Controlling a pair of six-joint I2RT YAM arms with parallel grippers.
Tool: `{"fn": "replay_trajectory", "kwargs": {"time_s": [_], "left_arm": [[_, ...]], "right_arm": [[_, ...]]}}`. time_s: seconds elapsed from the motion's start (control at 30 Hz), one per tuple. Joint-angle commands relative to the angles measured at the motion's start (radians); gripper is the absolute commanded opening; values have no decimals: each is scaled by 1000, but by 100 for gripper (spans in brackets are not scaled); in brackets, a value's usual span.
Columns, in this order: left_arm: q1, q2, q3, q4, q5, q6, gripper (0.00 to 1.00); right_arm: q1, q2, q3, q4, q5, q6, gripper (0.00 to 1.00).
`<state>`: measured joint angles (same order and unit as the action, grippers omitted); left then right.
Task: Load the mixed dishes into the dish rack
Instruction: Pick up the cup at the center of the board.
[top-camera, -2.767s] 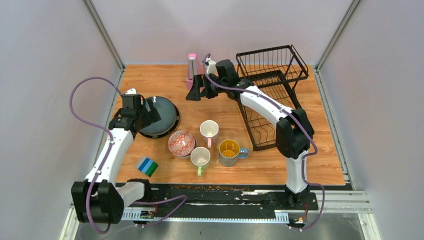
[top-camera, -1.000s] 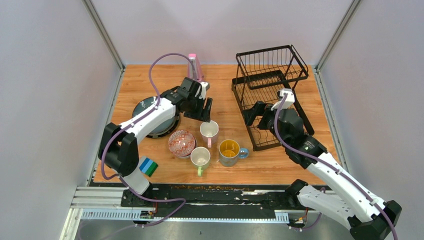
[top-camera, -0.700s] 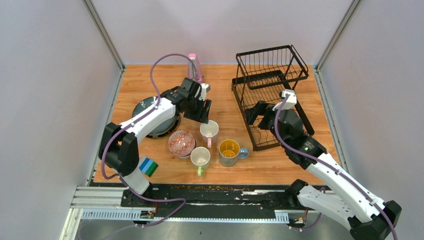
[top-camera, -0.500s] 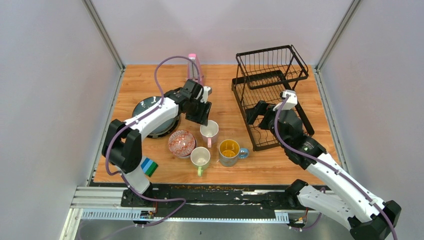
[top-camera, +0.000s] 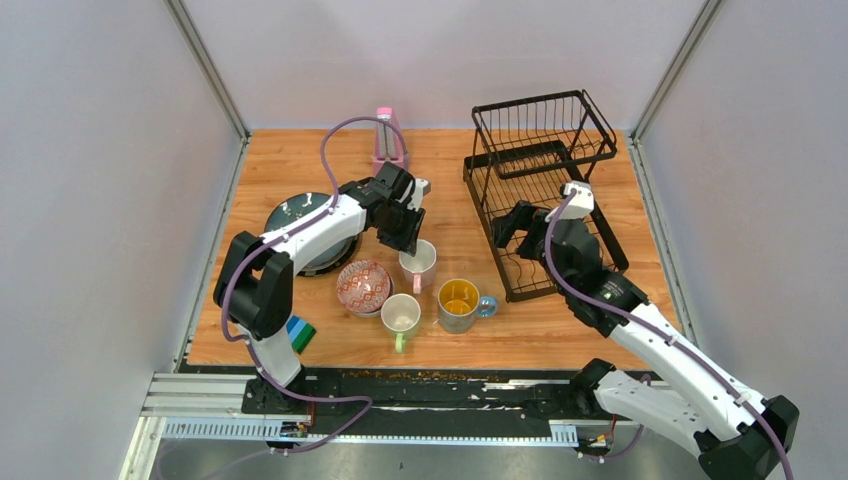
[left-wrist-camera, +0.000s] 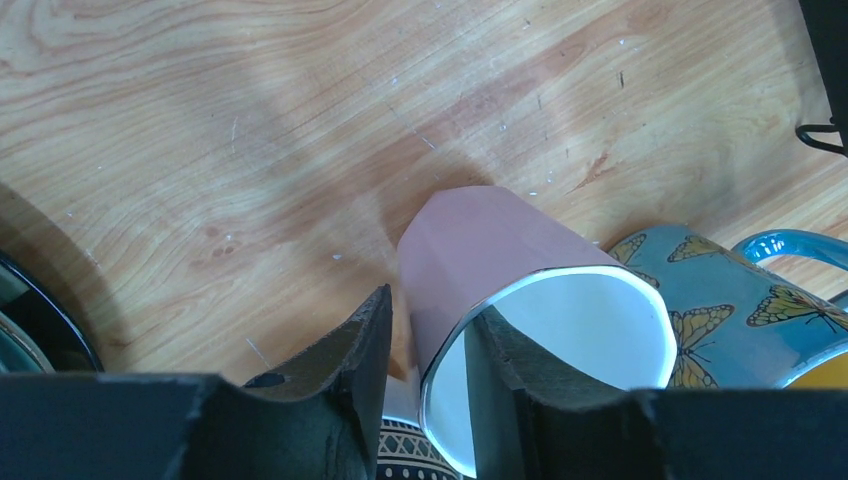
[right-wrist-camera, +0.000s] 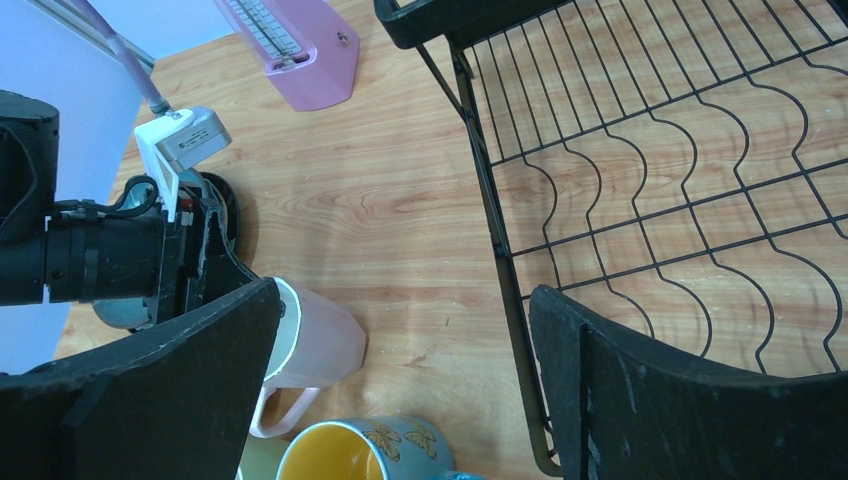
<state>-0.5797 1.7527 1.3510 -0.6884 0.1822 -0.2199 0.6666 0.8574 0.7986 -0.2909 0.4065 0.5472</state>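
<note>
Left gripper (left-wrist-camera: 432, 322) lowered astride pink mug (left-wrist-camera: 480, 240) rim — jaws narrowed, grip unclear | right gripper (right-wrist-camera: 405, 295) wide open

The tabletop (left-wrist-camera: 200, 150) is light wood with a clear grain, a low sheen and small scratches. The pink mug (left-wrist-camera: 480, 250) looks like ceramic, matt outside and glossy white inside. The butterfly mug (left-wrist-camera: 720, 300) has a shiny glaze. The dish rack (top-camera: 540, 190) is thin, smooth black wire. The metronome (right-wrist-camera: 300, 45) is smooth pink plastic. The jaws of the left gripper (left-wrist-camera: 428, 325) and the right gripper (right-wrist-camera: 400, 300) are matt black plastic.
</note>
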Motion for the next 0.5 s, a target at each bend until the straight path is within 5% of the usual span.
{"fn": "replay_trajectory", "kwargs": {"time_s": [0.0,0.47], "left_arm": [[-5,1,30,10,-10,3,38],[-5,-13,11,33,5,1,0]], "right_arm": [[1,13,1,9,20,19,96],[1,-27,-4,-12,63,53,95]]}}
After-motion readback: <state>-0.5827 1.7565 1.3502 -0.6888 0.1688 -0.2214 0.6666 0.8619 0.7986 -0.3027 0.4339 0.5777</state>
